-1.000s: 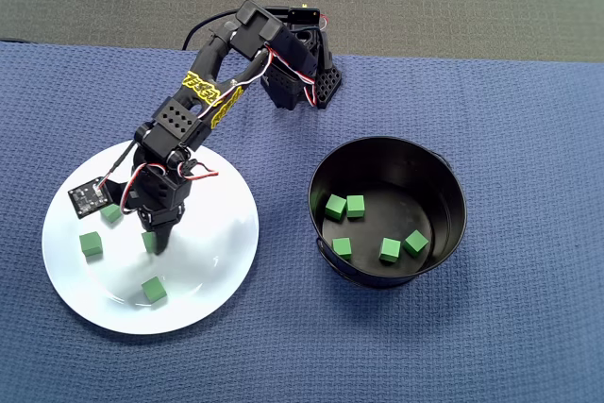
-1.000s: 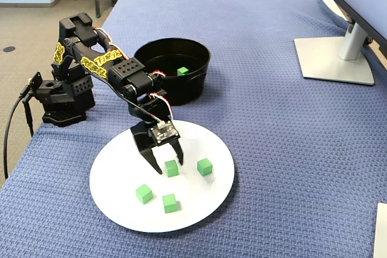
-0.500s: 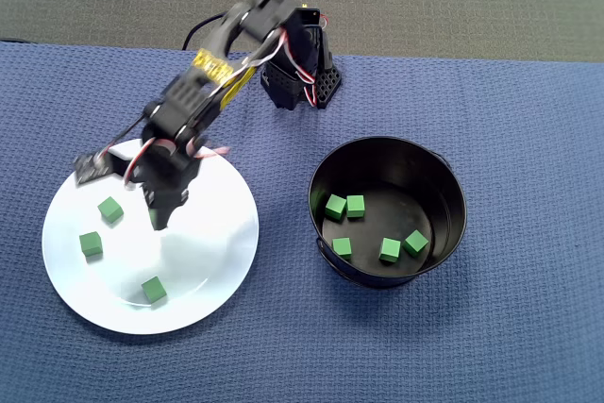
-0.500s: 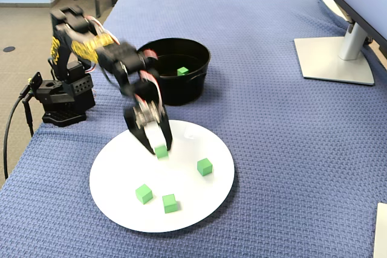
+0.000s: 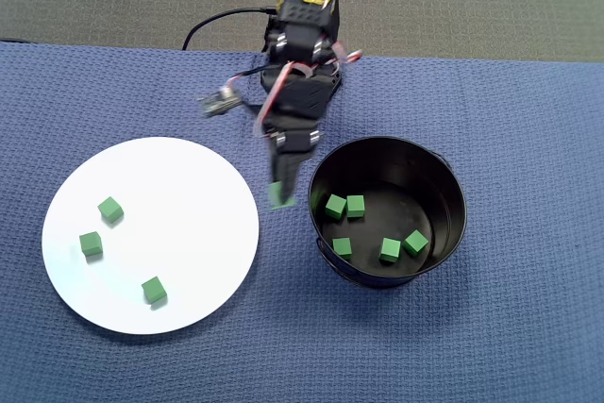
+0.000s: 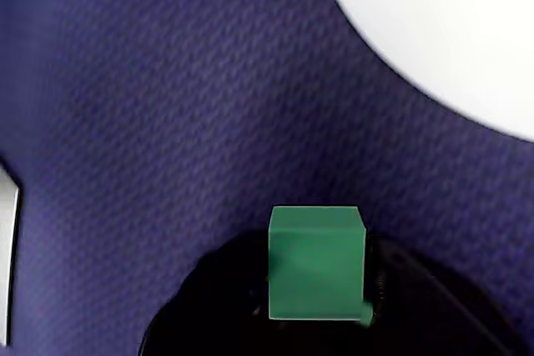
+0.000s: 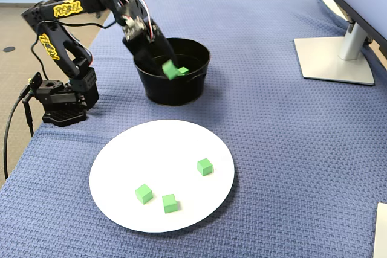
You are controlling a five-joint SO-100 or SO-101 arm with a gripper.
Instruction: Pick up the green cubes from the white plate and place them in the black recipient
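Gripper (image 5: 280,193) pinches one cube (image 6: 317,263), airborne between plate (image 5: 189,176) and pot (image 5: 453,186), mid-table. Three cubes sit on the plate, five in the pot. Cubes look light, rigid, smooth; grasp on opposite flat faces, squarely.

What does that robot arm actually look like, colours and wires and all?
The arm is built from chunky black blocks, with yellow lettering on its upper segments. Thin red and white wires loop along the joints, and a black cable trails from its squat black base. The claw is black too, narrow and tapering.
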